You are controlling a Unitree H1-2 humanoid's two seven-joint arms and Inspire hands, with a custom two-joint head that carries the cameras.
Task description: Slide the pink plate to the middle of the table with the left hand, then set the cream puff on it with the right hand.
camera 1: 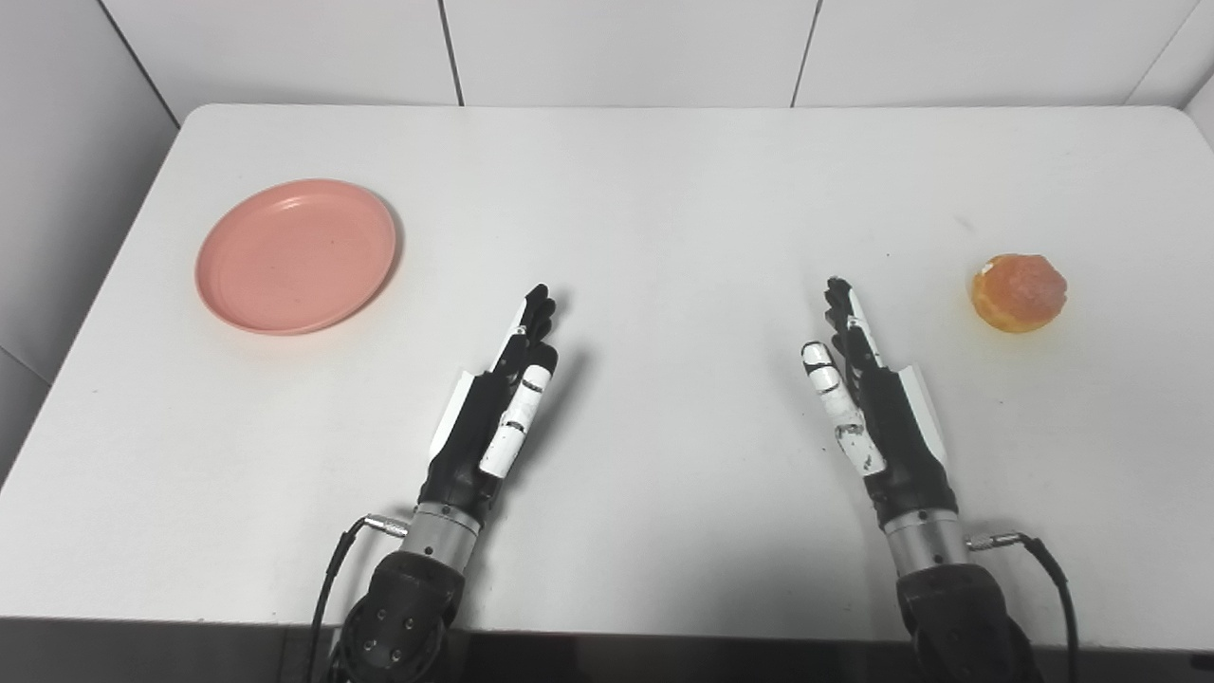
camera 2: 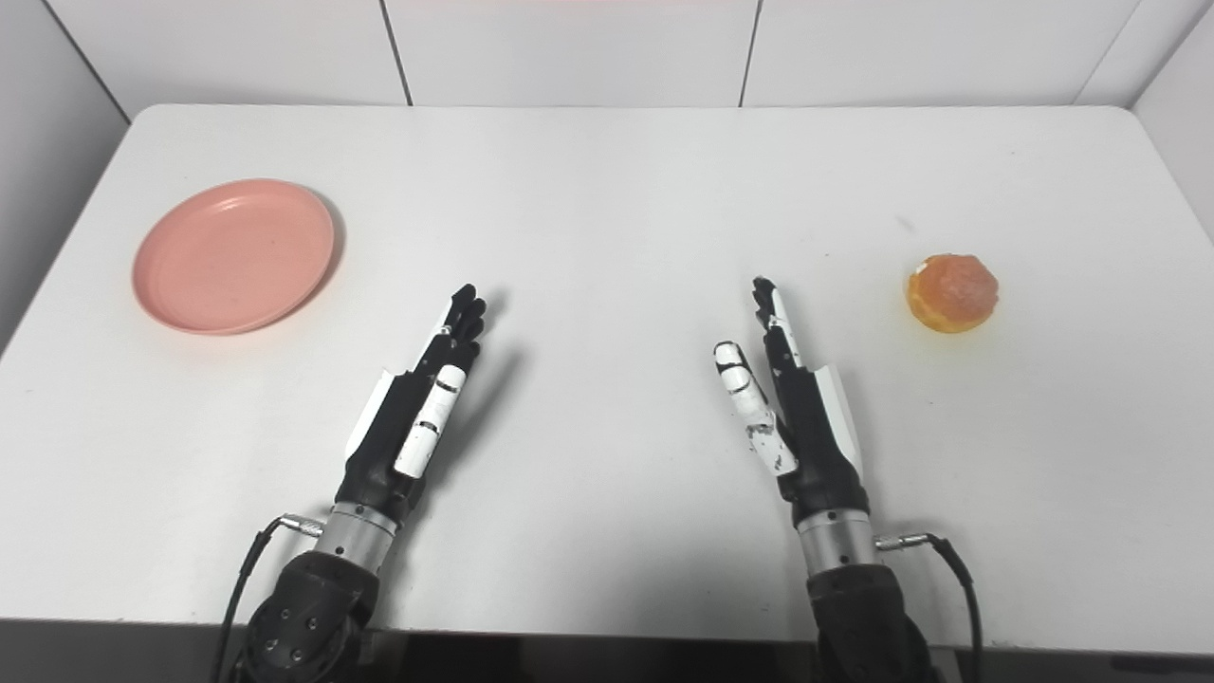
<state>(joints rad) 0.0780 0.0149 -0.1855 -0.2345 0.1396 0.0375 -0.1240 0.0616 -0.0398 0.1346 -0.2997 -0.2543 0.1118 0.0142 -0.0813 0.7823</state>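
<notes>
A round pink plate [camera 1: 296, 255] lies empty on the white table [camera 1: 664, 190] at the far left. A golden-brown cream puff [camera 1: 1019, 291] sits on the table at the far right. My left hand [camera 1: 498, 410] rests open over the table's front middle, fingers straight and pointing away, well to the right of the plate and holding nothing. My right hand [camera 1: 868, 398] is open too, fingers straight, thumb apart, to the left of the cream puff and not touching it.
The table has rounded corners and meets a white panelled wall [camera 1: 626, 47] at the back. Black cables [camera 1: 332, 579] hang from both wrists at the front edge.
</notes>
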